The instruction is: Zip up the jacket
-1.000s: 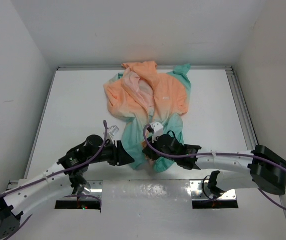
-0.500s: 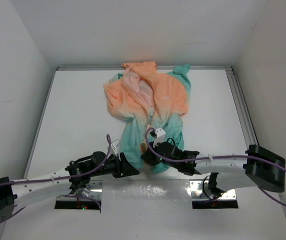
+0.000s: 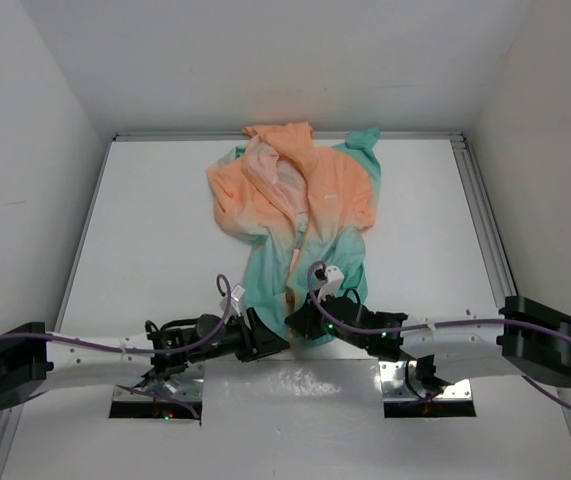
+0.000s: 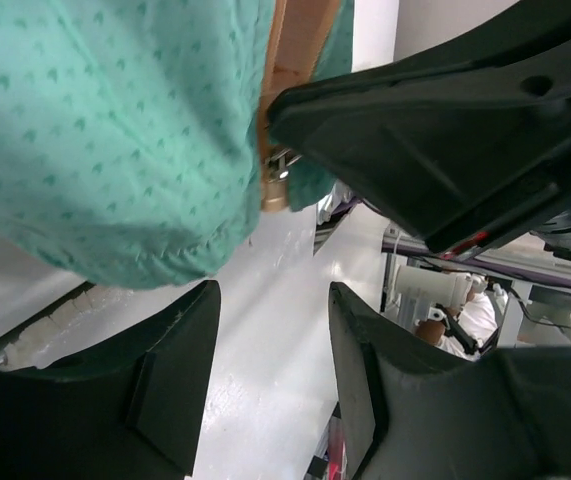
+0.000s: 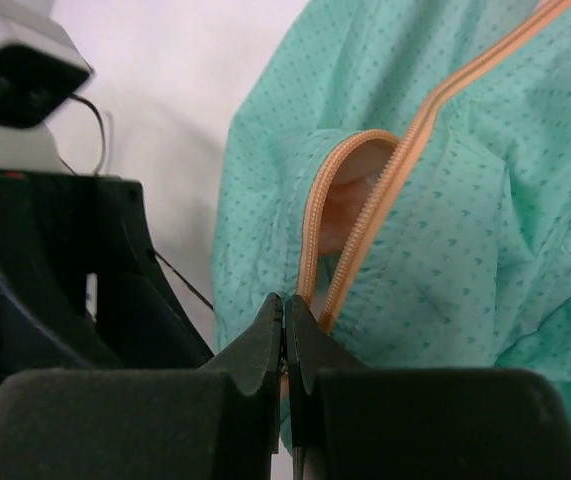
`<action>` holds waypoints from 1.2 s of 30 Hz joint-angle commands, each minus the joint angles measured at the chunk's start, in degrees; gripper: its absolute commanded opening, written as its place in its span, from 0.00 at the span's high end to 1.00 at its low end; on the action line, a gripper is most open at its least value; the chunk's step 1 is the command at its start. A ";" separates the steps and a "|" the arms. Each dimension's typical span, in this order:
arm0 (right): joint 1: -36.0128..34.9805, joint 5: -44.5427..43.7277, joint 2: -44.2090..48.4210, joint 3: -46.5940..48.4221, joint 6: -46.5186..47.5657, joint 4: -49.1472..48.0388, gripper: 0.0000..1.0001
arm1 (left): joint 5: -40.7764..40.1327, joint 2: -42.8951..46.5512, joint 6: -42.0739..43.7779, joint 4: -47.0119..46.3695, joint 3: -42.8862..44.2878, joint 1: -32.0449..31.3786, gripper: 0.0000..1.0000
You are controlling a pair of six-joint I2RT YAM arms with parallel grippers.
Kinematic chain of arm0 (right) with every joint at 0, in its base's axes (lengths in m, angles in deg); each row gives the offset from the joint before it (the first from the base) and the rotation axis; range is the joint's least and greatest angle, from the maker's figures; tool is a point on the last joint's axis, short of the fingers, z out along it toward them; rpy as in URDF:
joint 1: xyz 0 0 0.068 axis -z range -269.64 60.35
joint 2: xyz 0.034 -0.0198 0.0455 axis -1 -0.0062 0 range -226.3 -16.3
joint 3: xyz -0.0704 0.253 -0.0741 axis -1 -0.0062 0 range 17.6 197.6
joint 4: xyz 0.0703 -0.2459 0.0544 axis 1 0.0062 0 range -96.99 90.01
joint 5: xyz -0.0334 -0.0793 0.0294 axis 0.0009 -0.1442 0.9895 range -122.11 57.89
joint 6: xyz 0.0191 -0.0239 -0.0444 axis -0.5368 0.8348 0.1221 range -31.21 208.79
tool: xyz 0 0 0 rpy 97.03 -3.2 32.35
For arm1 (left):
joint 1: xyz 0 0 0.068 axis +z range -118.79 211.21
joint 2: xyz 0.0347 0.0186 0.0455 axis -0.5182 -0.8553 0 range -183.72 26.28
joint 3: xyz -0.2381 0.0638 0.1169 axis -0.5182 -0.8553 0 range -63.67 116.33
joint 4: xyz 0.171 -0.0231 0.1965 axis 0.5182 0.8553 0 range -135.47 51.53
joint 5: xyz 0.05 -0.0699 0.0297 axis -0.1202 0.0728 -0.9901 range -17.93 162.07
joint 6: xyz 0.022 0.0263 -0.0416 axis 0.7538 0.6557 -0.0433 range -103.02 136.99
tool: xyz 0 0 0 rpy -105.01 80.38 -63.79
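Note:
The jacket (image 3: 305, 200) lies crumpled at the back middle of the table, peach-orange at the top and mint-teal at its near hem. Its orange zipper (image 5: 365, 230) gapes open just above the hem. My right gripper (image 3: 298, 322) is shut on the zipper's bottom end at the hem; in the right wrist view its fingers (image 5: 285, 300) are pressed together there. My left gripper (image 3: 270, 340) is open and empty, just left of the right one. In the left wrist view (image 4: 272, 290) it sits below the teal hem (image 4: 115, 130) and the brass zipper slider (image 4: 275, 185).
White walls close in the table on three sides. A metal rail (image 3: 480, 220) runs along the right edge. A shiny strip (image 3: 295, 380) with the arm mounts lies at the near edge. The two grippers sit almost touching each other.
My left arm has dropped low and reached right towards the hem. My right gripper has moved nearer the front edge with the zipper end in it, the hem staying about where it was.

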 commanded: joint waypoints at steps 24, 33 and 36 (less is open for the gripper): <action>-0.36 1.79 5.19 -3.81 -4.33 -8.03 1.00 | -11.61 -2.01 0.00 -6.45 -1.89 -3.26 0.55; -0.36 3.37 4.92 -3.81 -4.68 -9.18 1.00 | -12.40 -4.04 -0.18 -8.39 -1.62 -3.26 0.64; -0.36 3.63 4.92 -3.99 -4.77 -9.53 1.00 | -12.84 -4.04 -0.26 -8.39 -1.62 -3.26 0.72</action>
